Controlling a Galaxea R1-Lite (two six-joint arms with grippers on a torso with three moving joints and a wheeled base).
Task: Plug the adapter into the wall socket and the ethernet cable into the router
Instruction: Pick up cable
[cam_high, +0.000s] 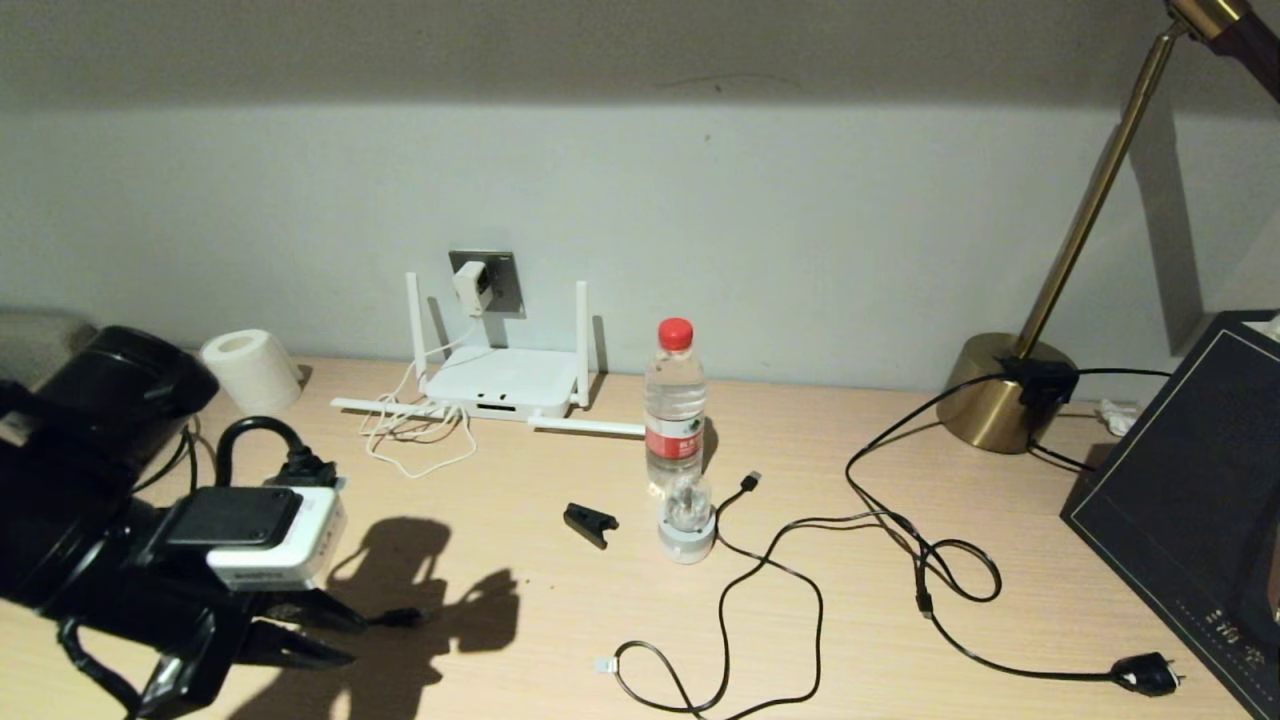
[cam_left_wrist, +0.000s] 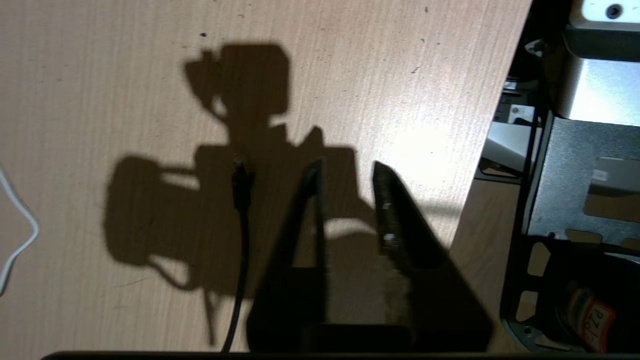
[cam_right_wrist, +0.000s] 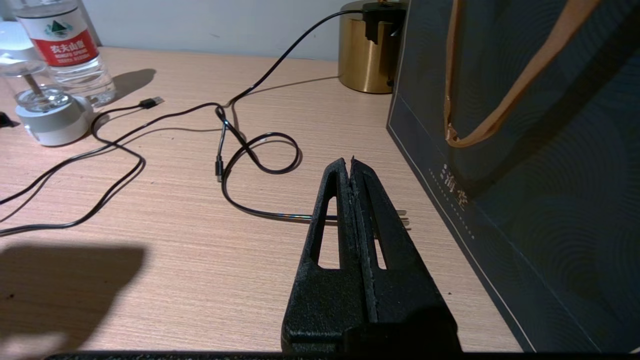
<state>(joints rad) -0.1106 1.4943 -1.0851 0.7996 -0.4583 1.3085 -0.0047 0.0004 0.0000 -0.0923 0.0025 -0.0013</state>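
The white adapter (cam_high: 470, 285) sits in the dark grey wall socket (cam_high: 500, 280). Its thin white cord (cam_high: 415, 435) loops down beside the router (cam_high: 505, 382), which lies flat under the socket with its antennas spread. My left gripper (cam_high: 352, 640) (cam_left_wrist: 347, 165) hovers open and empty over the front left of the table. A dark cable end (cam_left_wrist: 241, 185) lies beside it; I cannot tell which cable it belongs to. My right gripper (cam_right_wrist: 350, 161) is shut, empty, above the lamp cord by the dark bag.
A water bottle (cam_high: 675, 400), a small white device (cam_high: 687, 525) and a black clip (cam_high: 590, 523) stand mid-table. The USB-tipped cable (cam_high: 752, 481), lamp cord and black plug (cam_high: 1145, 675) sprawl to the right. A brass lamp (cam_high: 1000, 395), dark bag (cam_high: 1190, 500) and paper roll (cam_high: 250, 370) flank them.
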